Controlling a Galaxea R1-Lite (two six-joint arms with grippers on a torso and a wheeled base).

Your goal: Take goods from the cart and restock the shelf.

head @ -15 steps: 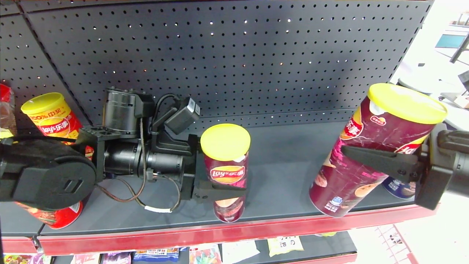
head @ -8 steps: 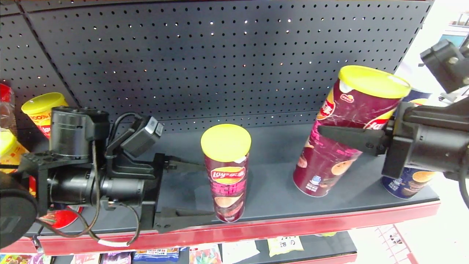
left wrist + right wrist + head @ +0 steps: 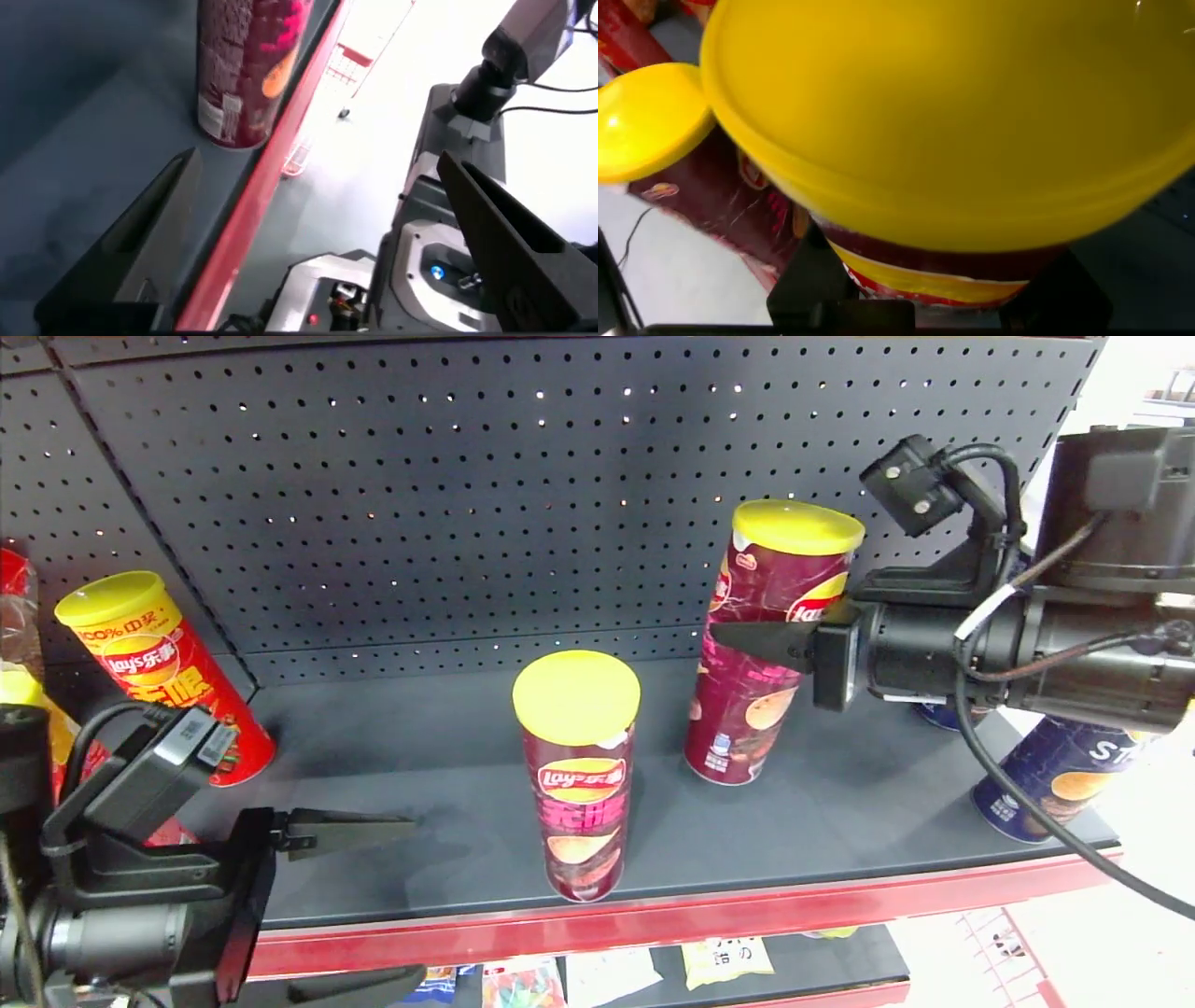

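Right gripper (image 3: 739,627) is up at the shelf (image 3: 448,747) with its jaws clamped on the tall maroon can (image 3: 747,709), black fingers pressed to either side just under the lid. The can leans a touch, its base down at the back half of the dark grey deck; whether it sits flat there I cannot tell. From the right wrist its yellow plastic lid (image 3: 952,112) is a smooth, glossy disc with a raised rim, and a yellow band runs round the maroon wall just below. The label carries a red-and-yellow round logo near the top and pictures of crisps lower down. A second maroon can (image 3: 579,784) stands upright and free near the front edge, middle of the shelf, with the same yellow lid, round logo and pink lettering; it is well apart from the held one. Left gripper (image 3: 418,898) sits low at the front edge, left of that can, jaws wide apart and holding nothing, its wedge-shaped black fingers pointing toward the can. All the cans are closed, so their contents are hidden. Far left, a red can (image 3: 159,653) with a yellow lid stands in front of the perforated metal back panel (image 3: 467,476). Far right, a dark blue can (image 3: 1046,784) stands behind the right arm. A glossy red rail (image 3: 747,910) trims the shelf front, and flat packets (image 3: 719,957) lie on the level below.
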